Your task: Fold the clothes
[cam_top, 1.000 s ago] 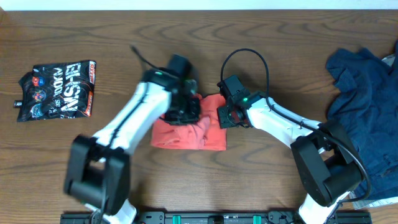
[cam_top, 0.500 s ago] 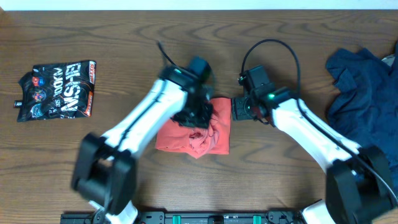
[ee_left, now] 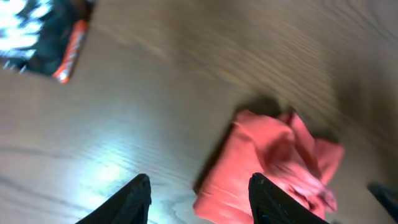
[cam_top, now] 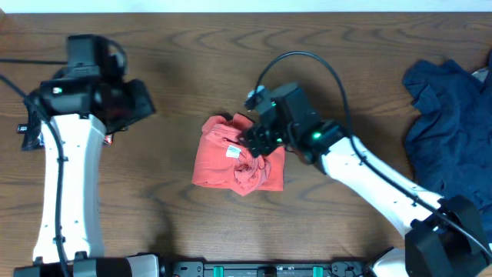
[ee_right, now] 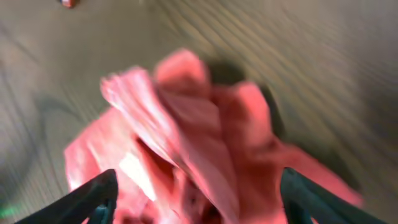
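Observation:
The clothes, an orange-red T-shirt [cam_top: 231, 158], lie as a small rumpled bundle at mid-table with a white tag showing. My right gripper [cam_top: 257, 138] hovers over the bundle's upper right corner. In the right wrist view it [ee_right: 202, 202] is open wide, with bunched shirt folds [ee_right: 186, 130] below the span and nothing pinched. My left gripper [cam_top: 138, 108] is far to the left, apart from the shirt. In the left wrist view it [ee_left: 200, 200] is open over bare wood, and the shirt [ee_left: 273, 162] lies ahead to the right.
A glossy black snack bag [ee_left: 37, 34] lies at the far left, mostly hidden under my left arm in the overhead view. A heap of dark blue clothing [cam_top: 453, 131] fills the right edge. The table is brown wood [cam_top: 231, 46].
My left gripper let go of the shirt and swung far left. My right gripper moved left over the bundle and opened wider. The shirt's top left corner now stands bunched up.

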{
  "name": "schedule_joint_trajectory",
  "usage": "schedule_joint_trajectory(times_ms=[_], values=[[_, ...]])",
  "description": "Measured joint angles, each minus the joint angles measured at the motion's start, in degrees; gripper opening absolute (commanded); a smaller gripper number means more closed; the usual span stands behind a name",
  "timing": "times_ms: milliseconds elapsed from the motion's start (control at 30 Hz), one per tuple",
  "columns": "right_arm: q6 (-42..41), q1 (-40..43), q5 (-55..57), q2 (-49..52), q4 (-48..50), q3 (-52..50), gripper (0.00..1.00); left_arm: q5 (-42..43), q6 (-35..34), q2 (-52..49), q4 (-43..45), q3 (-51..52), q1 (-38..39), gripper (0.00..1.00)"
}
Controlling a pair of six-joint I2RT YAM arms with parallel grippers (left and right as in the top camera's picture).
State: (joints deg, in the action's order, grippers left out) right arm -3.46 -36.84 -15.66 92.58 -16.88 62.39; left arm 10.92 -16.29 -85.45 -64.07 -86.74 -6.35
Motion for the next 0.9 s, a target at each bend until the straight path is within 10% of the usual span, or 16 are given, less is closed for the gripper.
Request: schedule_joint_trajectory(times_ms=[233,333,367,700,900], values=[[1.01,-4.94,2.34,5.46,6.54,0.15,0.77,0.28,-1.79,-1.31,-0.04,1.77,-2.86,0.52],[0.68,-5.51,3.87,9.20,8.44,0.15,0.04,0.48,-1.92,-1.33,-0.02,1.79,-2.86,0.53],[0.15,-5.51,4.57,9.81,8.35,0.13,0.01,0.50,-1.92,-1.33,-0.04,1.79,-2.86,0.53],[-21.64,1.09,22.03,5.95,-6.21,0.22,0.09,0.72,-1.92,-1.33,-0.98,1.90,-2.86,0.53],[-26.16,6.71,27.56,4.55,-18.69,0.42,0.31,0.70,-1.92,-1.33,-1.49,1.92,-2.56,0.53]])
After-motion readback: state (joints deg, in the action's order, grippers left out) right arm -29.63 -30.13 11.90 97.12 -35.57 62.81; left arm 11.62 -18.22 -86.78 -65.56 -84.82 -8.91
